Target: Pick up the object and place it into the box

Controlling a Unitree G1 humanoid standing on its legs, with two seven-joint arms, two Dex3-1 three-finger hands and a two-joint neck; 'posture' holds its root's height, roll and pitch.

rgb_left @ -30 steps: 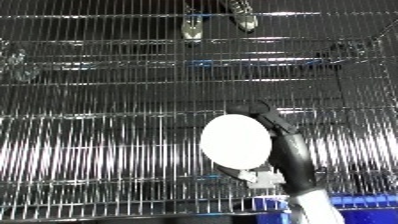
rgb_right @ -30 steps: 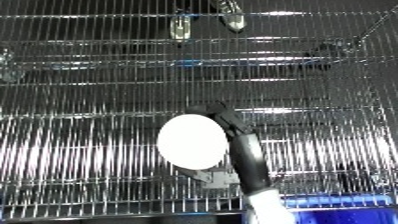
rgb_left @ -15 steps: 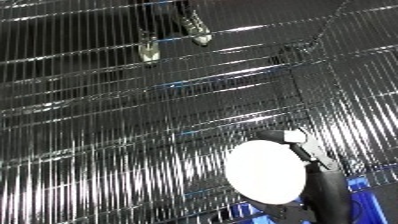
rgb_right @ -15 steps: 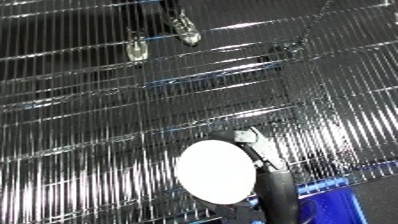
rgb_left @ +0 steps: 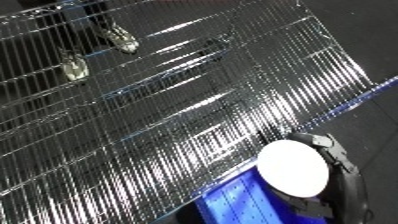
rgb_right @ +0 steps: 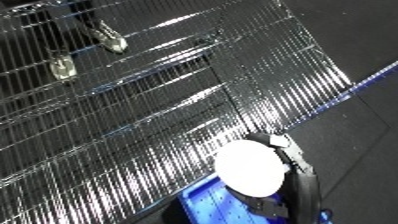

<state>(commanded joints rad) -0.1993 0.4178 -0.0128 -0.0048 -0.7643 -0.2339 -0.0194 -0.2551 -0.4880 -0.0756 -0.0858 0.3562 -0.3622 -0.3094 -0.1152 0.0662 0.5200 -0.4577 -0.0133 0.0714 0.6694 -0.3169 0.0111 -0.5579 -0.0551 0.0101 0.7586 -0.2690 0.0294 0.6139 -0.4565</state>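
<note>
A round white disc [rgb_left: 294,167], like a small plate, is held up in my right hand [rgb_left: 338,159]. The hand's black fingers curl round its right rim and the thumb side shows below it. The disc hangs over the near corner of a blue bin [rgb_left: 233,200], whose top edge appears at the lower edge of both views. My right hand [rgb_right: 293,161] and the white disc [rgb_right: 250,167] show the same way in the right eye view, above the blue bin [rgb_right: 209,205]. My left hand is in neither view.
A chrome wire shelf rack [rgb_left: 169,95] fills most of the picture, tilted steeply. Dark floor [rgb_right: 355,45] lies to the right. Two pale shapes [rgb_left: 75,67] show through the wires at the upper left.
The camera has turned and tilted, so the rack slants more. My right hand with the disc has come down and right, off the rack, to above the blue bin.
</note>
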